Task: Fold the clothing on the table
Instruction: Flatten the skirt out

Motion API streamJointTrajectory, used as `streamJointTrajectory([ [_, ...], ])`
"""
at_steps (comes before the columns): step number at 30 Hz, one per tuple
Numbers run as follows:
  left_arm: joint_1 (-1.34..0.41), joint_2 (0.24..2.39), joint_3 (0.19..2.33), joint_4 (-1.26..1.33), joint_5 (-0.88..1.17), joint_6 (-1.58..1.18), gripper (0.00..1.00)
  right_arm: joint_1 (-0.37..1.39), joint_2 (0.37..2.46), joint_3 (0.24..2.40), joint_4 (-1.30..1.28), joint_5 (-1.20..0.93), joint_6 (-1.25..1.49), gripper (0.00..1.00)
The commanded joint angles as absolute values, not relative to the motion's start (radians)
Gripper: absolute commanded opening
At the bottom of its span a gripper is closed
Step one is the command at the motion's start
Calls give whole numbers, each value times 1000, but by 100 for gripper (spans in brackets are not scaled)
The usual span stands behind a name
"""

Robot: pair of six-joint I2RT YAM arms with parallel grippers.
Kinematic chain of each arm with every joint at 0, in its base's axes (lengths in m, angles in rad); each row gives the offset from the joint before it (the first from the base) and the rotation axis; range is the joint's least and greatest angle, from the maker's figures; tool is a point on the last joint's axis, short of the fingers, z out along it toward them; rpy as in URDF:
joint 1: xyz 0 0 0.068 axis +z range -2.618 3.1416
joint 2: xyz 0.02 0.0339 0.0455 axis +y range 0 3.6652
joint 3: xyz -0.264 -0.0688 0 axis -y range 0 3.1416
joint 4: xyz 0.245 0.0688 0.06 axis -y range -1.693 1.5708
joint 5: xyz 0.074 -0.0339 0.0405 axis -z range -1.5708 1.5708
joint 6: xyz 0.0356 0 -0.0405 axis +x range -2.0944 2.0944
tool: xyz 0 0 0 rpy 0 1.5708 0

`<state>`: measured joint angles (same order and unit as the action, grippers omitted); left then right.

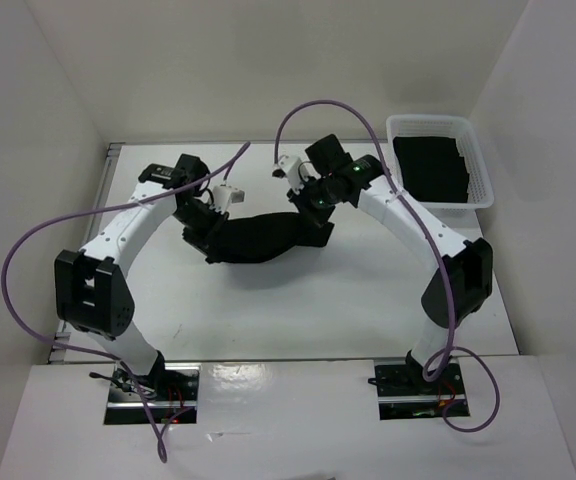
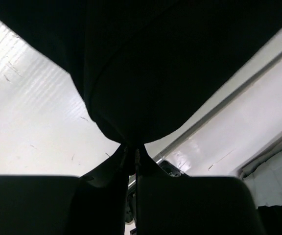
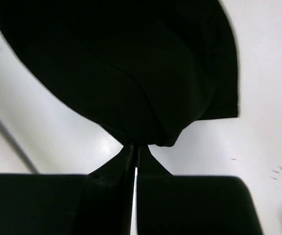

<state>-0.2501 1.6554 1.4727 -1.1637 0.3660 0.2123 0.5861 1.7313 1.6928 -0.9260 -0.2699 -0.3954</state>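
Top external: the clothing is pinched at one end by the left jaws and at the other by the right jaws, over the tabletop's far half. If it is pulled unevenly, an end could be slipped loose.

Left arm stood up from base at near edge, elbow bent outward, forearm reaching in toward centre. Right arm mirrored this pose. Both wrists tilted downward. Left pincer was closed, fingertips pinching one end of clothing. Right pincer was closed same way on other end. Pincers were apart.
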Motion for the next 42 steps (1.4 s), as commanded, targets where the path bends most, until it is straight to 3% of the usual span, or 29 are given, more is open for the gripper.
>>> streamJointTrajectory([
  [1, -276, 1569, 1495, -1212, 426, 261, 3, 641, 1700, 1687, -1047, -353, -465, 0],
  [8, -359, 1549, 1536, -1293, 499, 313, 5, 707, 1733, 1718, -1247, -489, -592, 0],
  [11, -418, 1523, 1522, -1293, 499, 304, 13, 752, 1758, 1698, -1298, -500, -607, 0],
  [12, -428, 1523, 1522, -1293, 499, 304, 22, 767, 1758, 1683, -1298, -488, -607, 0],
  [13, -440, 1513, 1522, -1293, 489, 304, 31, 799, 1758, 1668, -1298, -476, -607, 4],
  [14, -460, 1513, 1522, -1293, 489, 304, 41, 811, 1758, 1657, -1298, -454, -607, 18],
  [15, -469, 1502, 1522, -1293, 489, 304, 47, 821, 1758, 1643, -1298, -454, -607, 41],
  [16, -469, 1502, 1531, -1302, 489, 304, 60, 831, 1747, 1643, -1298, -445, -607, 47],
  [19, -495, 1477, 1531, -1302, 489, 304, 81, 831, 1729, 1643, -1298, -419, -617, 66],
  [20, -495, 1464, 1531, -1302, 477, 304, 95, 831, 1729, 1643, -1298, -408, -617, 69],
  [21, -505, 1445, 1531, -1302, 477, 295, 98, 831, 1729, 1643, -1298, -384, -617, 71],
  [25, -496, 1396, 1551, -1302, 378, 272, 100, 831, 1729, 1689, -1298, -362, -597, 77],
  [32, -333, 1292, 1591, -1302, 259, 238, 100, 758, 1779, 1811, -1243, -399, -554, 77],
  [38, -111, 1269, 1540, -1302, 285, 264, 100, 493, 1848, 2034, -1299, -708, -578, 77],
  [42, -25, 1269, 1552, -1302, 330, 244, 100, 428, 1867, 2045, -1234, -646, -488, 77],
])
